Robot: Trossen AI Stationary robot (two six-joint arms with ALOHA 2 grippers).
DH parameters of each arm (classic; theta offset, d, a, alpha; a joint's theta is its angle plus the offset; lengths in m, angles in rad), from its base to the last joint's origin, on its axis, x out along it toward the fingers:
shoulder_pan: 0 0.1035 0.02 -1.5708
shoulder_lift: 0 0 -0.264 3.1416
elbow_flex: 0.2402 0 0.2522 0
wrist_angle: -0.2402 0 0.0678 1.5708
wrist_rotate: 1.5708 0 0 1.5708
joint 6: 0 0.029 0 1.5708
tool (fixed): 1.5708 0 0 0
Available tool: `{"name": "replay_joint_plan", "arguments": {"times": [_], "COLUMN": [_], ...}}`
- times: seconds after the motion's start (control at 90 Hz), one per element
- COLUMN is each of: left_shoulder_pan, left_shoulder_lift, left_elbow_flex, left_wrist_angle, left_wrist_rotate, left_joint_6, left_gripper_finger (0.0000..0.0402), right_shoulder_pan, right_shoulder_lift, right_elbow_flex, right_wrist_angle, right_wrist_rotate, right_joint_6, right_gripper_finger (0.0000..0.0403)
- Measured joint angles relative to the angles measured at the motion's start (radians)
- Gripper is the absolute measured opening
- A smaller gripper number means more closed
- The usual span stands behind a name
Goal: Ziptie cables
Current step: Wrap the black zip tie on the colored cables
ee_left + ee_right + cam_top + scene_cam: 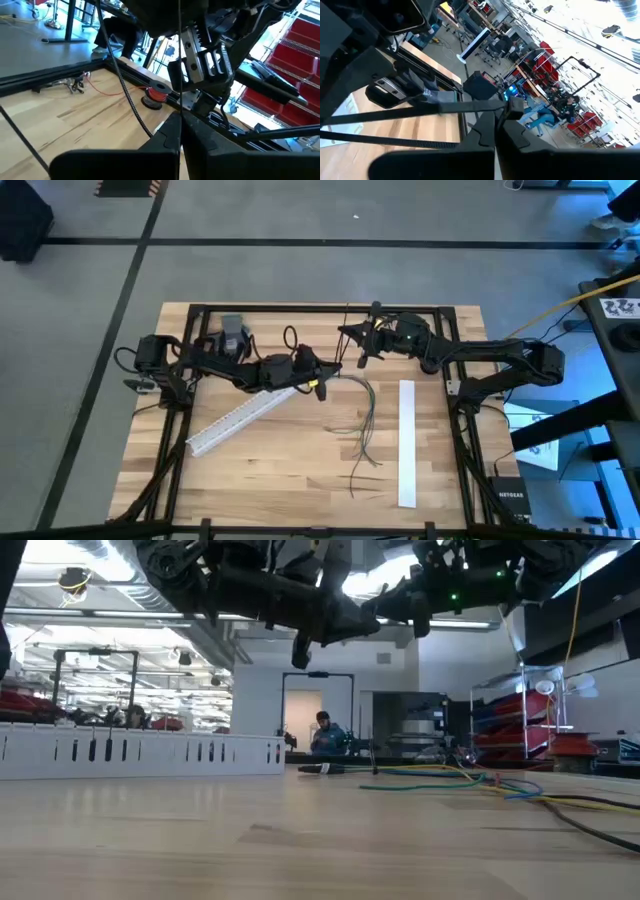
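The light wooden table (pixel 260 470) has a black metal frame along its edges; the half toward 6 o'clock in the high view is mostly free, with open room between the strips. Two long flat white strips lie there: one slotted and slanted (pixel 240 417) at 8 o'clock from the middle, one plain and straight (pixel 406 442) at 4 o'clock. The thin dark cables (pixel 362 418), about five loose strands, lie between them near the centre, fanning toward 6 o'clock.

Both arms meet above the middle of the table. The left gripper (pixel 327 373) has its fingers pressed together on a thin black strap (pixel 179 75). The right gripper (pixel 352 340), at 12 o'clock of it, also has its fingers closed, pinching the same strap (pixel 420 111). The strap's ends are hard to make out.
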Motion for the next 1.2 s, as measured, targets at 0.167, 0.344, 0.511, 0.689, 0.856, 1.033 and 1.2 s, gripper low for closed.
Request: {"name": "replay_joint_plan", "arguments": {"times": [0.167,0.344,0.511,0.689,0.856,1.033,1.2], "left_shoulder_pan": [0.0,0.002,0.002,0.0,0.0,-0.001,-0.001], "left_shoulder_lift": [0.0,0.0,0.0,0.0,-0.001,-0.001,-0.001], "left_elbow_flex": [0.0,0.0,0.0,0.0,0.0,0.0,0.0], "left_wrist_angle": [0.005,0.005,0.004,-0.004,-0.005,0.0,0.006], "left_wrist_rotate": [-0.002,-0.006,-0.006,-0.008,-0.007,-0.007,-0.006], "left_joint_6": [0.0,-0.009,-0.008,-0.008,-0.008,-0.008,-0.008], "left_gripper_finger": [0.0,0.0,0.0,0.0,0.0,0.0,0.0], "right_shoulder_pan": [0.0,0.0,0.001,0.001,0.001,0.001,0.001], "right_shoulder_lift": [0.0,0.0,0.0,0.0,0.0,0.0,0.0], "right_elbow_flex": [0.0,0.0,0.0,0.0,0.0,0.0,0.0], "right_wrist_angle": [0.0,0.0,0.008,0.031,0.024,0.016,0.014], "right_wrist_rotate": [0.0,0.0,0.0,-0.001,-0.01,-0.009,-0.009], "right_joint_6": [-0.011,-0.037,-0.036,-0.035,-0.034,-0.034,-0.034], "right_gripper_finger": [0.0,0.0,0.0,0.0,0.0,0.0,0.0]}}
